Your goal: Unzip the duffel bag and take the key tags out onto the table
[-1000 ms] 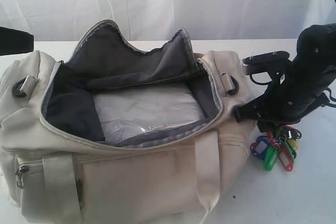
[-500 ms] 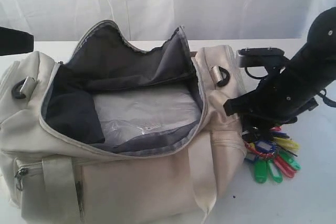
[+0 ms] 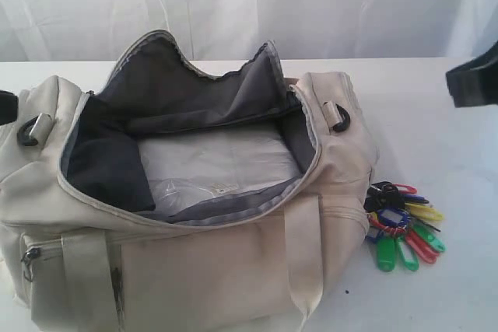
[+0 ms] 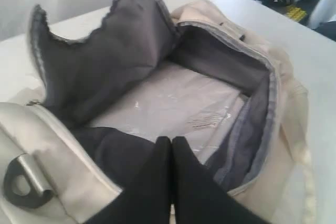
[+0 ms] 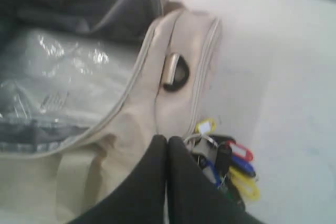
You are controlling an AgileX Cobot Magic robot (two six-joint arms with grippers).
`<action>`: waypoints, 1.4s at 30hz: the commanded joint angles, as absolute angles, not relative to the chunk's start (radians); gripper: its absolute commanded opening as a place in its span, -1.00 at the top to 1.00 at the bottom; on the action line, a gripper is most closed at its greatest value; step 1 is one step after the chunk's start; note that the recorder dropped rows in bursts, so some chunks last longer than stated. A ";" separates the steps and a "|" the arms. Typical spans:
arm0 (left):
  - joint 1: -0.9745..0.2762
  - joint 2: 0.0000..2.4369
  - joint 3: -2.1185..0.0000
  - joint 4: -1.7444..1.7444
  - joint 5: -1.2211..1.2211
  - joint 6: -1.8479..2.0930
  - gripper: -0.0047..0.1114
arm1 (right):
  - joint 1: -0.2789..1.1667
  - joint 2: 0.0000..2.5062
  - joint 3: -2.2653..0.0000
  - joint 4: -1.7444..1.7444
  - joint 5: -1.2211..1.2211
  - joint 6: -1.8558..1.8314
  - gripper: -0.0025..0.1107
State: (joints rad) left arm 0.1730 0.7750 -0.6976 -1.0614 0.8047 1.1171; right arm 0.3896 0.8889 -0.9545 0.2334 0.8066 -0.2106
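Coloured key tags (image 3: pixel 401 228) lie on table (image 3: pixel 436 134) beside duffel bag (image 3: pixel 210 270).

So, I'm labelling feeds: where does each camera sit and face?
Exterior: raised, facing down into the open duffel bag on the table; a dark arm part shows at the right edge.
Left wrist: over one bag end, facing its lining; shut left fingers show.
Right wrist: over the other end; shut right fingers show.
Exterior and right wrist share the key tags.
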 commanded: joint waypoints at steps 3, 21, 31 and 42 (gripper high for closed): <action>0.176 0.733 -0.691 -1.057 0.797 1.114 0.92 | 0.388 0.787 -0.945 0.243 0.752 -0.197 0.96; 0.152 0.675 -0.691 -1.030 0.769 1.114 0.92 | 0.388 0.737 -0.945 0.243 0.752 -0.197 0.96; -0.033 0.557 -0.691 -1.030 0.775 1.117 0.92 | 0.388 0.737 -0.945 0.243 0.752 -0.197 0.96; -0.044 0.346 -0.617 -1.030 0.777 1.117 0.92 | 0.388 0.737 -0.945 0.243 0.752 -0.197 0.96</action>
